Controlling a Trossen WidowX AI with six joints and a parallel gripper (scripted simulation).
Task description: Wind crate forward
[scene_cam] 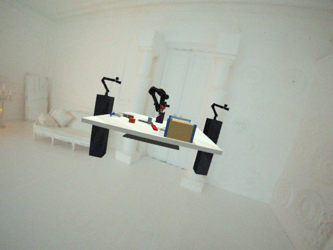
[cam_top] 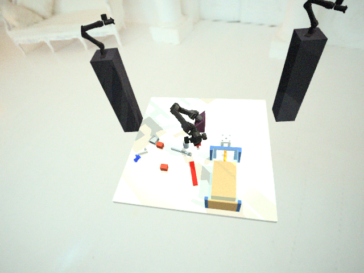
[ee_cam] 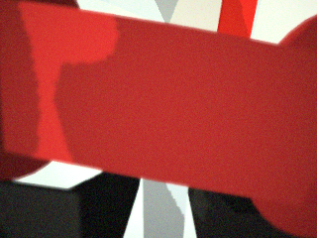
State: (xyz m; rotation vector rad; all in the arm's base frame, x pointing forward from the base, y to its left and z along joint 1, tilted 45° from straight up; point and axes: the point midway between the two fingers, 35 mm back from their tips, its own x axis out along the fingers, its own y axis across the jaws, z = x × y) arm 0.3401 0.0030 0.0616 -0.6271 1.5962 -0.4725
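My gripper point(cam_top: 197, 144) point(scene_cam: 162, 109) point(ee_cam: 165, 160) is shut on the winch handle point(cam_top: 198, 148) point(scene_cam: 162, 108) point(ee_cam: 173, 109), whose red crossbar fills much of the wrist view. A grey shaft point(ee_cam: 156, 213) shows between the fingers. The handle is above the bench, left of the winch point(cam_top: 226, 138), and its lower end is unclear. The tan crate point(cam_top: 223, 179) sits flat, as far as I can see, in the clear-panelled cubby. An orange strap point(cam_top: 224, 155) runs from it toward the winch. A gap separates the crate from the blue frame point(cam_top: 226, 147) at the mouth.
A grey wrench-like tool point(cam_top: 181, 151), a grey cylinder point(cam_top: 185, 144) and a long red bar point(cam_top: 193, 173) lie left of the cubby. Red blocks point(cam_top: 160, 145) point(cam_top: 164, 167), a grey block point(cam_top: 153, 139) and a blue piece point(cam_top: 136, 158) are farther left. A purple stand point(cam_top: 201, 123) is behind.
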